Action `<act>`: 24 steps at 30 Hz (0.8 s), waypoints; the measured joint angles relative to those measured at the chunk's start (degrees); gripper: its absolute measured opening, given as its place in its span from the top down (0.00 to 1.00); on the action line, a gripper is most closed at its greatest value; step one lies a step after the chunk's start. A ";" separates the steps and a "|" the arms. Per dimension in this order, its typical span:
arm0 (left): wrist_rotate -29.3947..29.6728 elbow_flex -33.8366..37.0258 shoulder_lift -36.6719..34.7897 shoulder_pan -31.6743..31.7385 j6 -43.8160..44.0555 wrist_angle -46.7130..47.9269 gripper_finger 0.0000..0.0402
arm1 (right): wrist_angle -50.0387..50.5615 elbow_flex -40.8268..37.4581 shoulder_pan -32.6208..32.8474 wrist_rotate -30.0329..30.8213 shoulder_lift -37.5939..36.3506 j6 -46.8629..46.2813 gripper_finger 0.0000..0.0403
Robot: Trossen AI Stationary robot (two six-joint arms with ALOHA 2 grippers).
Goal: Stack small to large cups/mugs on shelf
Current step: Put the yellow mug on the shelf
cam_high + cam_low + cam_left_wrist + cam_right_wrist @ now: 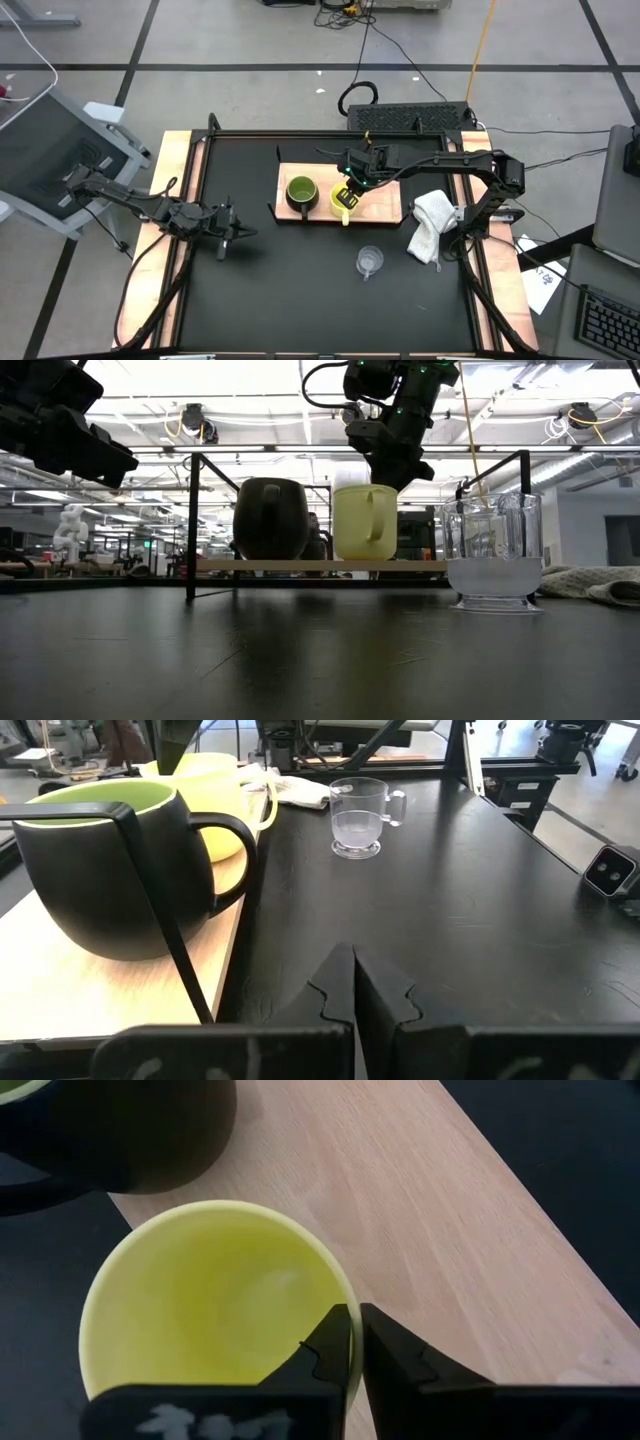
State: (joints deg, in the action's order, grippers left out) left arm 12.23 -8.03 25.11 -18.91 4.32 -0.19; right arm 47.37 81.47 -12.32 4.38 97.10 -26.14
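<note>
The dark olive-green mug and the bright yellow mug stand side by side on the wooden shelf. In the low view both mugs' bases rest on the board. My right gripper points down over the yellow mug, shut on its rim. The small clear cup stands upright on the black table, nearer than the shelf. My left gripper is shut and empty, to the left of the shelf and above the table. My right gripper pinches the yellow mug's rim on the side away from the green mug. One finger is inside the mug and the other is outside, over the board. The fingers come from above, pointing down. The mug is upright, its base on the shelf.
A crumpled white cloth lies on the table to the right of the shelf. The shelf's thin black brackets stand at its corners. Bare black tabletop lies near and left of the clear cup.
</note>
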 joint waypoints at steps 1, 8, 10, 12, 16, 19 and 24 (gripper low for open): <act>0.00 0.00 0.01 0.01 -0.01 0.00 1.00 | 0.01 0.00 0.00 -0.02 0.00 0.07 0.97; 0.00 0.00 0.00 0.01 -0.04 0.00 0.98 | 0.02 0.00 0.02 -1.24 0.00 0.47 0.96; 0.00 0.00 0.00 0.02 -0.04 0.00 0.97 | 0.22 0.00 0.06 -1.68 0.05 0.43 0.94; 0.00 0.00 0.00 0.00 -0.04 0.00 0.97 | 0.39 -0.08 0.07 -1.72 0.13 0.40 0.92; 0.00 0.00 0.01 0.01 -0.04 0.00 0.98 | 0.29 -0.11 0.07 -1.72 0.13 0.27 0.87; 0.00 0.00 0.02 0.02 -0.04 0.00 0.99 | 0.26 -0.11 0.07 -1.70 0.13 0.24 0.84; 0.02 0.00 0.00 0.01 -0.03 0.00 0.98 | 0.13 -0.11 0.07 -1.68 0.13 0.25 0.83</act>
State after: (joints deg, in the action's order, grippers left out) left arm 12.25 -8.03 25.10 -18.90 4.29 -0.19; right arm 47.50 81.36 -12.25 2.70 97.23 -25.89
